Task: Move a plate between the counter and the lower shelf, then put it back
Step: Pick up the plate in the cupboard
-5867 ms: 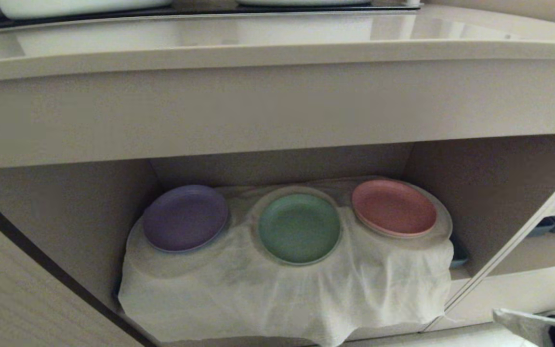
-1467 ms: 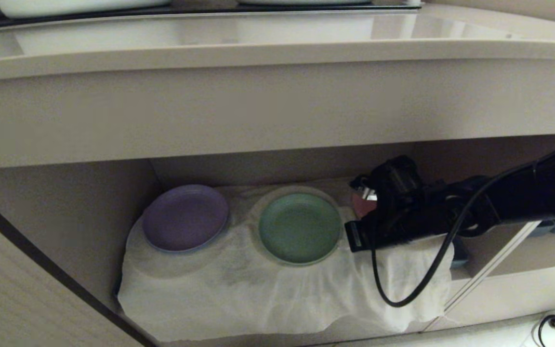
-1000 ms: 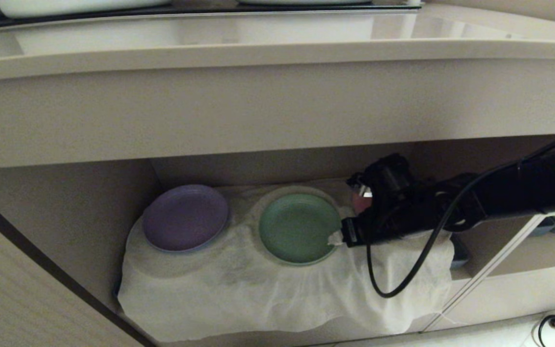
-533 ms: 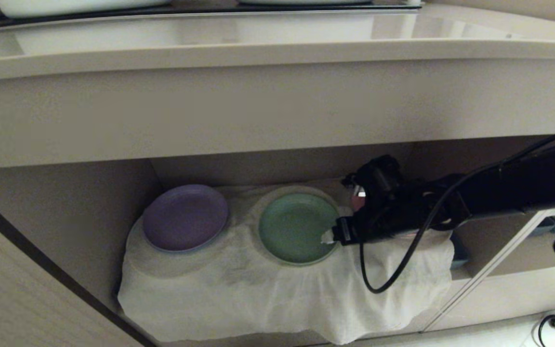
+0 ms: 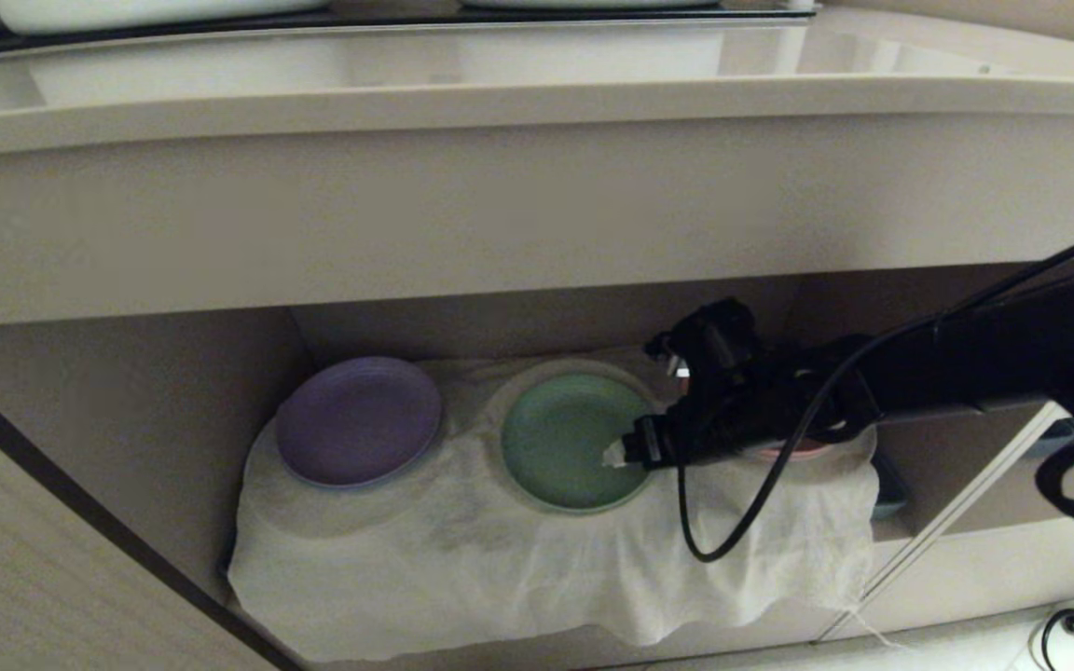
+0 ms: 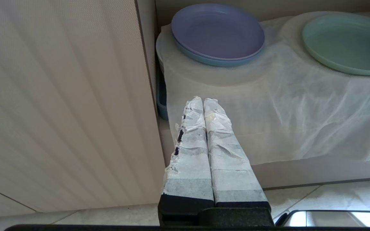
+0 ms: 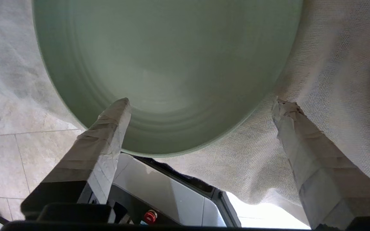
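Note:
The mint-green plate (image 5: 560, 433) lies flat on the white cloth (image 5: 500, 559) in the middle of the lower shelf (image 5: 127, 419), under the beige counter (image 5: 537, 102). My right gripper (image 5: 616, 455) reaches in from the right and is at the plate's right rim. In the right wrist view the right gripper (image 7: 202, 106) is open wide. One taped finger (image 7: 114, 118) is over the plate (image 7: 165, 64); the other finger (image 7: 287, 118) is over the cloth beside the rim. Nothing is held. My left gripper (image 6: 203, 101) is shut and parked low in front of the shelf.
A purple plate (image 5: 358, 421) sits at the shelf's left. A pink plate (image 5: 789, 452) at the right is mostly hidden under my right arm. A black cable (image 5: 714, 550) loops down over the cloth. White dishes (image 5: 155, 14) stand on the counter. A ribbed panel (image 5: 34, 578) is on the left.
My right arm has come into the shelf and slid left across the pink plate to the green plate's right rim. Its jaws have opened wider. The plates have not moved.

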